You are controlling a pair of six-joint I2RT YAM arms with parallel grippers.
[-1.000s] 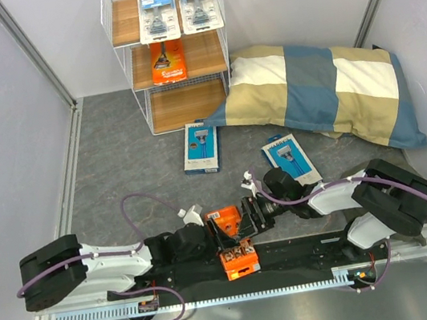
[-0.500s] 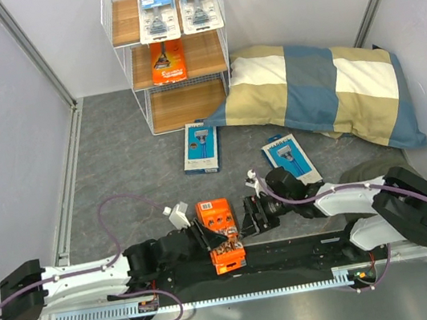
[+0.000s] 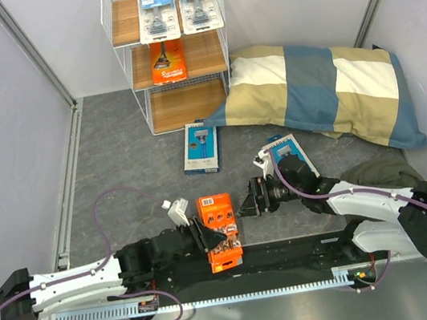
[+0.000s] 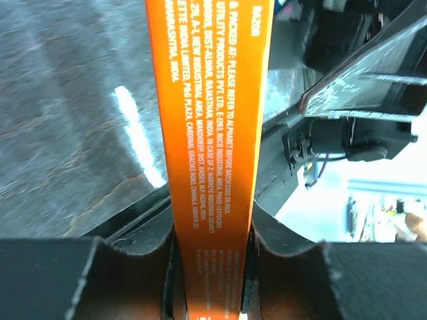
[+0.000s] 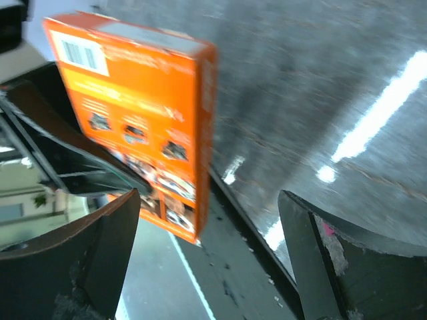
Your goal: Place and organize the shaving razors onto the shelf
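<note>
"Orange pack (image 3: 220, 238) first. Where have you got it?"

"I'm holding it in the left gripper (image 3: 208, 240), down by the arm bases at the near edge of the grey floor (image 3: 125, 166). On my left wrist camera it stands on edge, its narrow printed side facing the lens. A finger (image 4: 87, 280) presses on each broad face, so the grip is tight on it."

"And your other tool?"

"My right gripper (image 3: 246, 203) sits just to the right of that pack and is turned toward it, not touching. Its jaws are spread wide with nothing between them. From that wrist I see the pack's picture side tilted ahead of the fingers (image 5: 67, 267)."

"What about the rest of the razors?"

"A second orange pack (image 3: 168, 61) lies on the middle tier of the shelf (image 3: 189, 105). Two clear blister packs (image 3: 157, 16) sit side by side on the top tier, and the bottom tier shows bare wood. One blue box (image 3: 200, 147) lies flat on the floor just in front of the shelf, beside the corner of the checked pillow (image 3: 325, 93). The other blue box (image 3: 287, 151) lies further right, near the pillow, with my right arm partly over it."
</note>
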